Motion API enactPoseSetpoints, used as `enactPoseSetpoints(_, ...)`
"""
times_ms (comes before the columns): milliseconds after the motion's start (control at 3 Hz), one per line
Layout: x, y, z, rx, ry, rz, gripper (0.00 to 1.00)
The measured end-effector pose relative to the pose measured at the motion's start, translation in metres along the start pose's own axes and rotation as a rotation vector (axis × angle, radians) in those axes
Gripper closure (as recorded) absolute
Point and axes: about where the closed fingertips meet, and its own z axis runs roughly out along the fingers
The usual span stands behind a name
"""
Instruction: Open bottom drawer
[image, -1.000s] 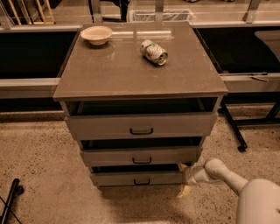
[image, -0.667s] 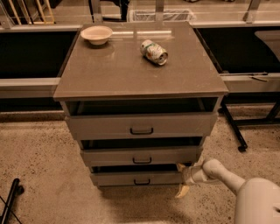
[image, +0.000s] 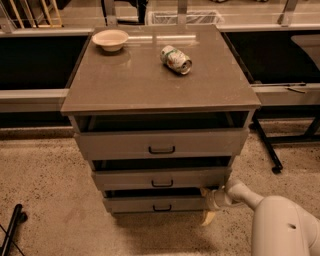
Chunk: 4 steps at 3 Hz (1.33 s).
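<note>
The bottom drawer (image: 157, 204) is the lowest of three grey drawer fronts and has a small dark bar handle (image: 162, 207). A dark gap shows above its front, so it stands slightly pulled out. My gripper (image: 205, 204) is at the drawer's right end, with one finger near its top right corner and the other (image: 207, 217) pointing down beside it. The white arm (image: 280, 225) reaches in from the lower right.
The middle drawer (image: 161, 178) and top drawer (image: 161, 143) also stand slightly out. A bowl (image: 110, 39) and a tipped can (image: 176, 59) lie on the cabinet top (image: 125, 85). A black stand leg (image: 11, 230) is at the lower left, a wheeled frame leg (image: 267, 147) at the right.
The gripper has shifted very slightly by the bottom drawer's right end. The drawers look the same as before.
</note>
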Motion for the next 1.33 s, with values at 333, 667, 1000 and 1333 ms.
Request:
enactPoseSetpoints(333, 0.013, 0.005, 0.004, -0.026, 0.061, 0.010, 0.19)
enactPoseSetpoints(667, 0.020, 0.012, 0.001, -0.031, 0.075, 0.025, 0.42)
enactPoseSetpoints(1000, 0.017, 0.020, -0.006, -0.035, 0.070, 0.020, 0.39)
enactPoseSetpoints(1333, 0.007, 0.037, -0.013, -0.071, 0.048, 0.012, 0.44)
